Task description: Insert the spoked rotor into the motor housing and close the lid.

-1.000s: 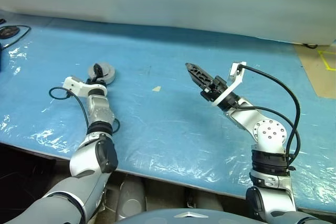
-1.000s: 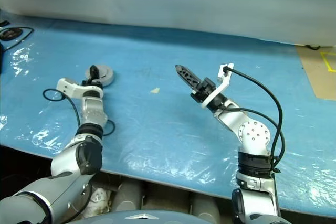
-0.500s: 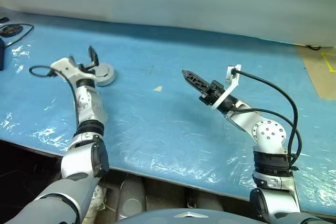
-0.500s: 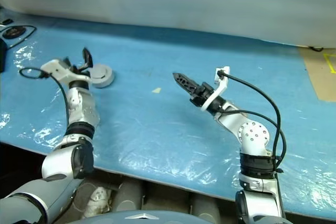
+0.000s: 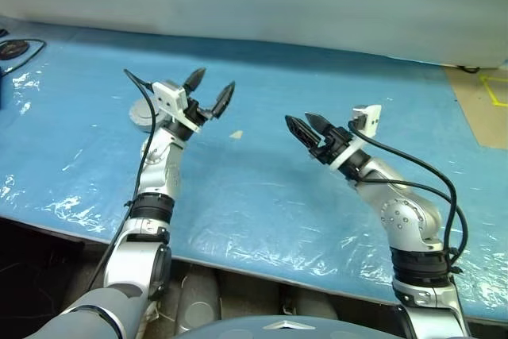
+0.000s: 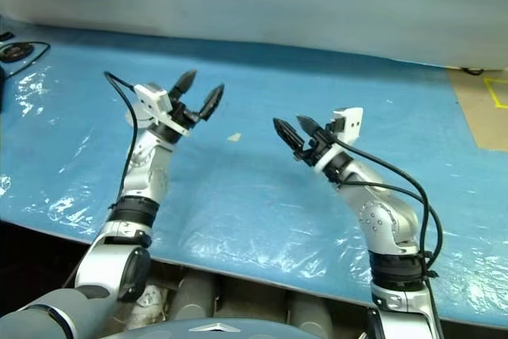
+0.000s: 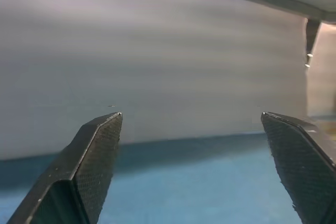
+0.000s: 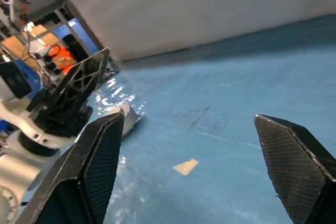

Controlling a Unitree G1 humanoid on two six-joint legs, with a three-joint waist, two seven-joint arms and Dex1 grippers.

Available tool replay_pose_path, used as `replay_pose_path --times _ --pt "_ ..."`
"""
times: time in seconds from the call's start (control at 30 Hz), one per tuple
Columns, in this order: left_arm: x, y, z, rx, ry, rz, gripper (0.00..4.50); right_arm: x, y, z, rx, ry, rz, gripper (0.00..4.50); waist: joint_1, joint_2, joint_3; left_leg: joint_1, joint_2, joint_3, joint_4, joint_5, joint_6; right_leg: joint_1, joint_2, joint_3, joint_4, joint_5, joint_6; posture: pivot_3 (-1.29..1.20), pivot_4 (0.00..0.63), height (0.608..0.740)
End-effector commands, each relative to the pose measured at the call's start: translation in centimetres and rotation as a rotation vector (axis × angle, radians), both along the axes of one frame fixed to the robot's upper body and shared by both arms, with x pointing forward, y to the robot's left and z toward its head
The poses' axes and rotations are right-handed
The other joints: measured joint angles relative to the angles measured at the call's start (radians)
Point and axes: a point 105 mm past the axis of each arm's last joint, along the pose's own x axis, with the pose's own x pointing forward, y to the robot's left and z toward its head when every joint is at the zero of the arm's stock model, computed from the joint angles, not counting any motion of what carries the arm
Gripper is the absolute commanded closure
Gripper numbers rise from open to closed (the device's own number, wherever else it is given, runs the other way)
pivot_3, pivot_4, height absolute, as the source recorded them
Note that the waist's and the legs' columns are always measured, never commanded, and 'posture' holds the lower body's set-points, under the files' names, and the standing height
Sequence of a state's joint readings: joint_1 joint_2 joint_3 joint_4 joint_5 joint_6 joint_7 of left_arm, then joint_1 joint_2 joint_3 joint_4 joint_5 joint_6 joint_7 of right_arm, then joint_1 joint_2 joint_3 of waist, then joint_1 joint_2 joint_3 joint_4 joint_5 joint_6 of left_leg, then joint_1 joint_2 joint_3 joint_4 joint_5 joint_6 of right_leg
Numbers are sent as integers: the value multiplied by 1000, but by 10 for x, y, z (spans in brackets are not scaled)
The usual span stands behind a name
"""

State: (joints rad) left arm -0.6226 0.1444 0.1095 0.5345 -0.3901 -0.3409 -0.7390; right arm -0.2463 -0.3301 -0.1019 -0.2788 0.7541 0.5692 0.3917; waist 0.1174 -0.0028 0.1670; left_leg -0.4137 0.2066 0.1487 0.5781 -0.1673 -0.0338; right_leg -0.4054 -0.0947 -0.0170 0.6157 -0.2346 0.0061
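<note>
Jaws on both arms are standing wide apart and gripping nothing. The left gripper (image 5: 209, 93) is hanging above the blue plastic-covered tabletop (image 5: 262, 188), its black fingers tilting upward and toward the pale wall at the tabletop's far edge, which is spreading across the left wrist view between the two fingertips (image 7: 102, 145). The right gripper (image 5: 308, 128) is hovering over the middle of the tabletop, well apart from the left one, with its fingers pointing toward the robot's left. Just behind the left wrist, a round silver-grey metal part (image 5: 143, 114) is lying flat on the tabletop, mostly hidden by the arm; whether it is the spoked rotor or the motor housing cannot be told. The right wrist view is catching its edge (image 8: 128, 116) beside the left gripper. A small tan scrap (image 5: 236, 134) is lying on the blue sheet between the two grippers, touching neither.
</note>
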Motion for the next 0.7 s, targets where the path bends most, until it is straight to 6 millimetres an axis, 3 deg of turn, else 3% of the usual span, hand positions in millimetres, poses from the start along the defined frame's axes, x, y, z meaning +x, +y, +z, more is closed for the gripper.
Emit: replay_pose_path --times 0.03,0.17,0.47,0.7 --pt "-8 -12 6 39 -37 -69 11 -8 -1 17 -85 -122 17 163 0 0 0 0 0 0 0 0 0 0 0 0 0 0 0 0 150 740" --pt "-11 -18 -5 91 -9 -98 11 -12 0 13 -212 -164 45 163 0 0 0 2 0 0 0 0 0 1 0 1 0 0 0 0 150 740" --pt "-20 -21 -21 186 37 -167 11 -12 5 -3 -325 -187 88 163 -18 0 0 3 0 1 0 0 0 1 0 2 0 0 0 0 150 740" --pt "-25 -21 -27 233 58 -196 11 -7 3 -4 -354 -219 70 163 -21 0 0 3 0 1 0 0 1 1 0 3 1 -1 -2 0 150 740"
